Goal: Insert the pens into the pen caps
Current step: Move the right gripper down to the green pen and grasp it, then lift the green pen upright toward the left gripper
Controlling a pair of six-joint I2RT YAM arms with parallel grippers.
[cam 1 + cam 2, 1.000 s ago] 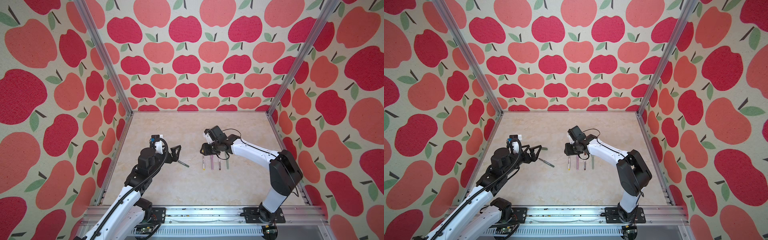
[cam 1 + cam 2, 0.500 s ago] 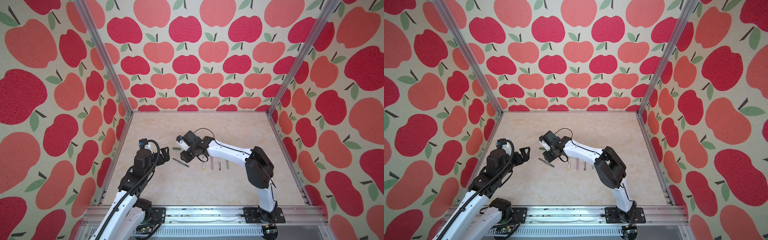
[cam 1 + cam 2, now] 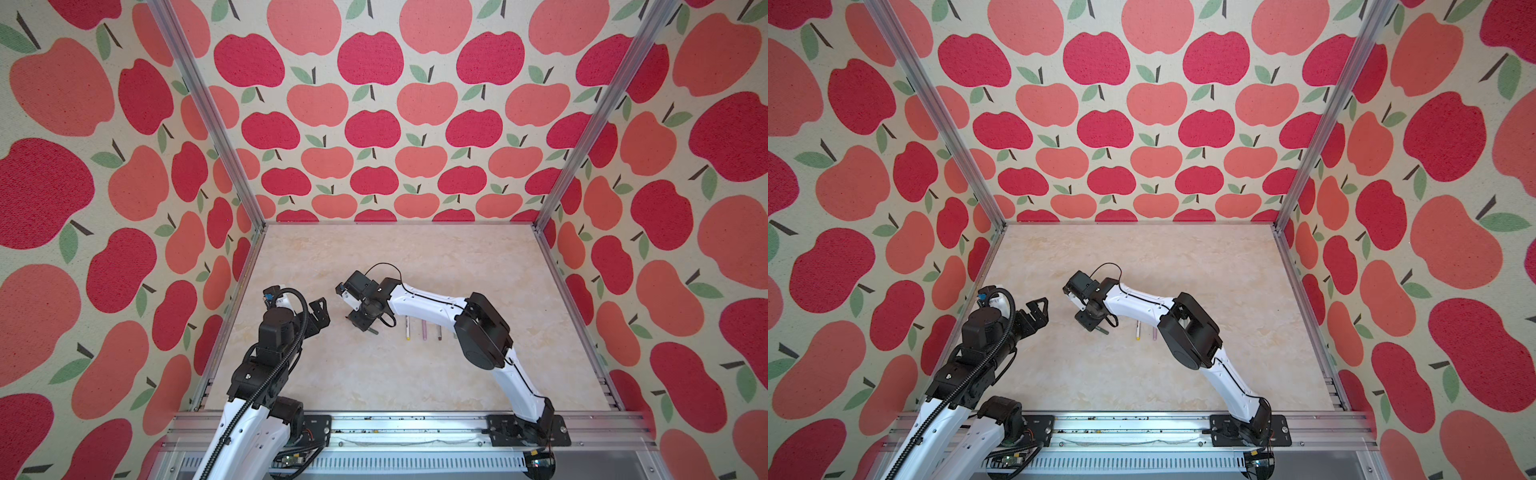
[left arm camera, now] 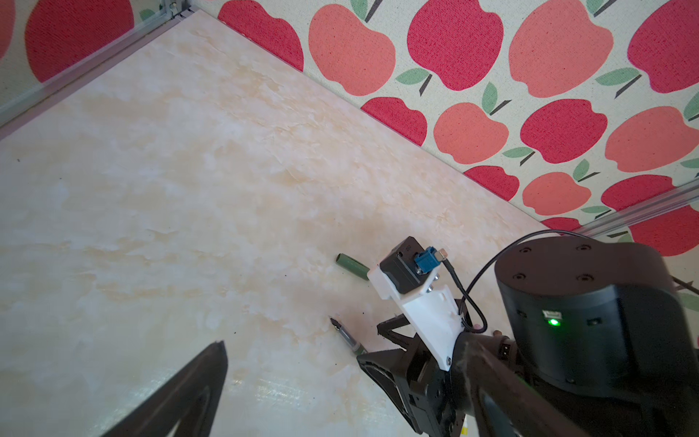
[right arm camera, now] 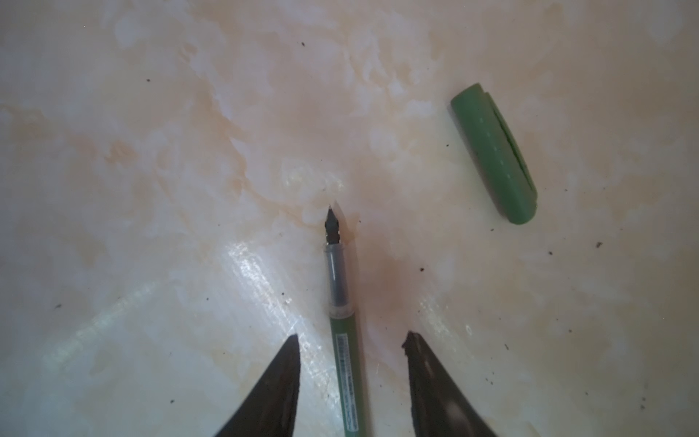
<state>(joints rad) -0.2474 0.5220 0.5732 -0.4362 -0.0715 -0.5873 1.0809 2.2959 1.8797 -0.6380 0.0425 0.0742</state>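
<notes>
Our right gripper [image 5: 350, 340] hangs low over the table [image 3: 365, 374], jaws spread on either side of the dark green pen [image 5: 336, 280] and clear of its barrel, so nothing is pinched yet. We judge it straddles the barrel so that closing will grip the pen well back from the nib, leaving the writing end free for capping. The pen lies flat, left of centre, with its nib pointing far and left. The dark green cap [image 5: 495, 155] lies near the nib but apart from it, on the far side, with nothing in it.

To the right, partly under the right arm, the yellow-and-white pen [image 3: 408, 330], lilac-pink pen [image 3: 424, 330] and brown-ended pen [image 3: 439, 332] lie in a parallel row. We cannot tell whether they are capped. Our left gripper [image 3: 319, 312] waits at the left, jaws wide and empty, probably for the cap.
</notes>
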